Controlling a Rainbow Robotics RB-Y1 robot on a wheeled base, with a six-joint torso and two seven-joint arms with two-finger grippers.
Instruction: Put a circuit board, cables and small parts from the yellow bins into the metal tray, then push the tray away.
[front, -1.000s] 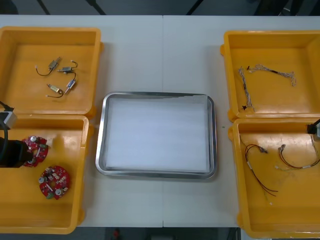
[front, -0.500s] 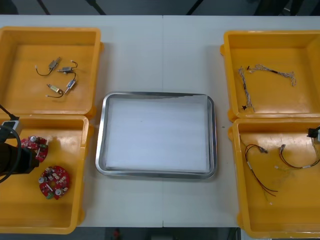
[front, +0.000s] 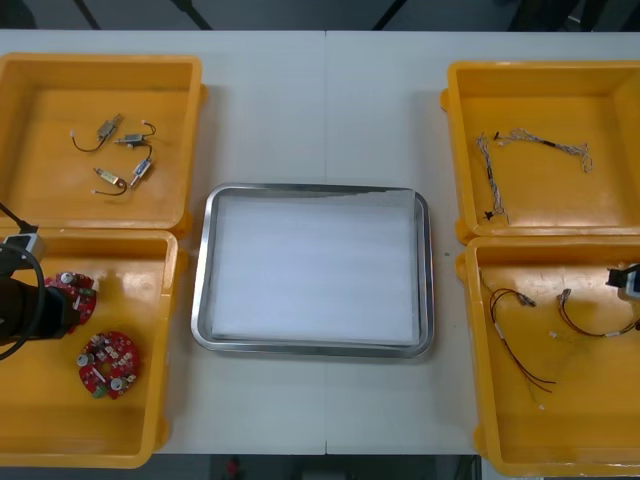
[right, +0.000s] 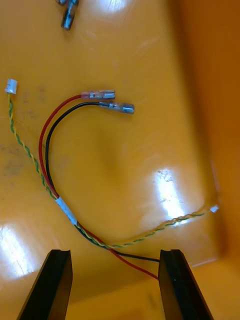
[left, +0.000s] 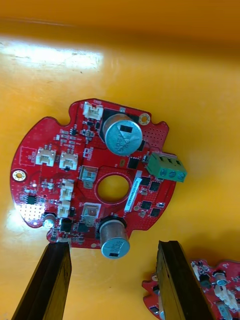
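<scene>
Two round red circuit boards lie in the near-left yellow bin (front: 150, 400). My left gripper (front: 40, 308) hovers over the farther board (front: 76, 295). In the left wrist view that gripper (left: 112, 245) is open, its black fingers (left: 55, 280) flanking the near edge of the board (left: 80, 150). A second board (left: 210, 287) lies just beside it. My right gripper (front: 625, 282) hangs at the near-right bin's outer side. It (right: 114, 252) is open above a red, black and yellow cable (right: 50, 165), which runs between the fingers. The metal tray (front: 200, 290), white inside, sits in the middle.
The far-left bin (front: 40, 90) holds several small metal parts (front: 120, 160). A twisted cable (front: 530, 145) lies in the far-right bin (front: 600, 90). Another red and black cable (front: 515, 335) rests in the near-right bin (front: 500, 420). The other board (front: 108, 362) lies nearer the front.
My left gripper has shifted slightly over the farther board, staying open. My right gripper has crept a little toward the front along the near-right bin's outer side.
</scene>
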